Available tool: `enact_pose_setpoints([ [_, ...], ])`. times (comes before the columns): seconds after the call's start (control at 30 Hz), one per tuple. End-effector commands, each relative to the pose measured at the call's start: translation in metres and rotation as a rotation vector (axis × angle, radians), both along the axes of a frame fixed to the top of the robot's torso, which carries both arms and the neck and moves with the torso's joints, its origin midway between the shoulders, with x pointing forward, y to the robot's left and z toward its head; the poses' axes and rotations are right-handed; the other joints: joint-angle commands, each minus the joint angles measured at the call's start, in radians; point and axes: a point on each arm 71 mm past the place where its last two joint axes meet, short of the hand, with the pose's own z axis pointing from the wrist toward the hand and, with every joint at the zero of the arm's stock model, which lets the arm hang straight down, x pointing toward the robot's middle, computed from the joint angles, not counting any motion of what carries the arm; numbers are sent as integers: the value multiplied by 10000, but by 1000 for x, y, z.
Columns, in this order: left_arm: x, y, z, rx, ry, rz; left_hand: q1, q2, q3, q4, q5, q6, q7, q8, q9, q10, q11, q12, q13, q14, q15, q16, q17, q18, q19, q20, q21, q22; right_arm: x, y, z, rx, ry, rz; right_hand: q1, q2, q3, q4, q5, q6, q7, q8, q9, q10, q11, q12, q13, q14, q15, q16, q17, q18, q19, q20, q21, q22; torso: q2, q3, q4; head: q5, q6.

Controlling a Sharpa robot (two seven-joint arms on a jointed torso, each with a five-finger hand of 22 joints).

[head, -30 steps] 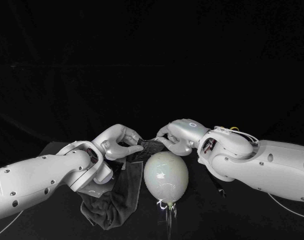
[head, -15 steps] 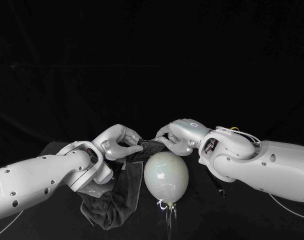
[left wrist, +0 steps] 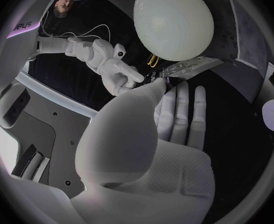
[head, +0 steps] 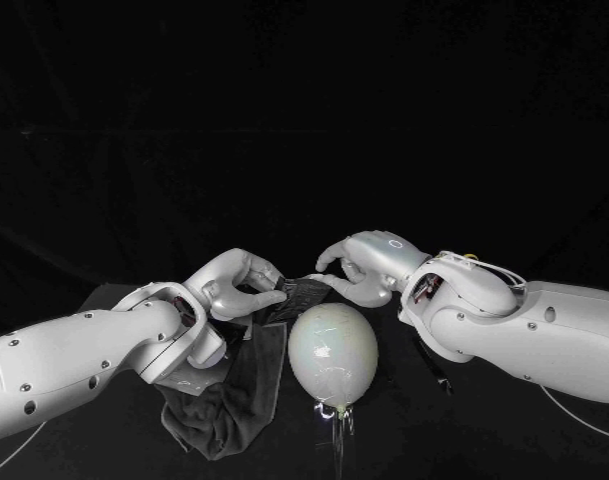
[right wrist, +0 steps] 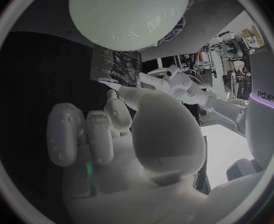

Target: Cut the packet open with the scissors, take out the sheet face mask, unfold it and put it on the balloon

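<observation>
The packet (head: 301, 290) (dark, printed, ID not certain) spans between the hands. Left hand (head: 236, 285) clamps one end between thumb and fingers, right hand (head: 366, 266) pinches the other. Balloon (head: 333, 350) sits just below both hands.

My left hand (head: 239, 285) and right hand (head: 366, 266) cover both ends of the dark printed piece (head: 304, 290) pinched between them. Its print is too small to read, and I cannot tell packet from mask. My left forearm (head: 74, 355) hides part of the grey cloth (head: 225, 415).
</observation>
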Motion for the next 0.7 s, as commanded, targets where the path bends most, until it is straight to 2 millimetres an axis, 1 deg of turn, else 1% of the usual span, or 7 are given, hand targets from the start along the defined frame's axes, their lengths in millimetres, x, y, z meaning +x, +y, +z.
enact_pose_setpoints([
  [0.03, 0, -1, 2, -107, -55, 6, -48, 86, 64, -7, 43, 30, 40, 57, 484, 69, 8, 45, 9, 14, 18, 70, -13, 145, -46, -6, 58, 14, 0, -4, 5, 616, -296, -149, 39, -263, -197, -88, -13, -95, 41, -92, -42, -31, 65, 32, 95, 976, 60, 29, 2387, -65, 215, 79, 23, 2108, 2, 1, 0, 16, -19],
  [0.1, 0, -1, 2, -108, -54, 4, -48, 86, 64, -7, 43, 30, 40, 57, 484, 69, 8, 45, 9, 14, 18, 70, -13, 145, -46, -6, 58, 14, -1, -6, 6, 786, -293, -160, 65, -362, -301, -133, -2, -103, 62, -129, -68, -44, 83, 45, 102, 979, 81, 35, 2398, -66, 216, 99, 27, 2108, 4, 0, 0, 14, -20],
  [0.23, 0, 0, 2, -107, -51, 8, -48, 86, 64, -7, 43, 30, 40, 57, 484, 69, 8, 45, 9, 14, 18, 70, -13, 145, -46, -6, 58, 14, -2, -11, 8, 1227, -262, -198, 30, -456, -458, -120, 20, -85, 97, -186, -118, -55, 120, 80, 119, 988, 115, 52, 2431, -71, 231, 136, 62, 2117, 2, 4, -2, 28, -24],
  [0.4, 0, 0, 2, -106, -50, 8, -48, 86, 64, -7, 43, 30, 40, 57, 484, 69, 8, 45, 9, 14, 18, 70, -13, 145, -46, -6, 58, 14, -1, -15, 8, 1426, -53, -331, 53, -440, -511, -124, 29, 24, 112, -172, -135, -59, 134, 109, 131, 993, 132, 62, 2450, -74, 240, 159, 83, 2122, -9, 4, -7, 29, -24],
  [0.43, 0, 0, 2, -106, -50, 6, -48, 86, 64, -7, 43, 30, 40, 57, 484, 69, 8, 45, 9, 14, 18, 70, -13, 145, -46, -6, 58, 14, 0, -16, 8, 1414, 7, -358, 93, -418, -539, -142, 29, 126, 109, -147, -143, -67, 135, 118, 131, 993, 138, 62, 2450, -70, 236, 173, 75, 2119, -9, 5, -7, 31, -25],
  [0.57, 0, -1, 2, -109, -49, -3, -48, 86, 64, -7, 43, 30, 40, 57, 484, 69, 8, 45, 9, 14, 18, 70, -13, 145, -46, -6, 58, 14, 1, -15, 6, 1336, 187, -391, 195, -393, -624, -211, 19, 429, 46, -34, -141, -26, 91, 239, 193, 997, 113, 71, 2467, -71, 247, 180, 106, 2127, 1, 10, -3, 25, -22],
  [0.7, 0, -1, 2, -113, -47, -19, -48, 86, 64, -7, 43, 30, 40, 57, 484, 69, 8, 45, 9, 14, 18, 70, -13, 145, -46, -6, 58, 14, 1, -12, 5, 1271, 309, -345, 271, -393, -795, -286, 17, 859, -101, 176, -112, 146, -20, 582, 389, 1013, 30, 100, 2524, -87, 291, 139, 210, 2155, 7, 6, -6, 15, -25],
])
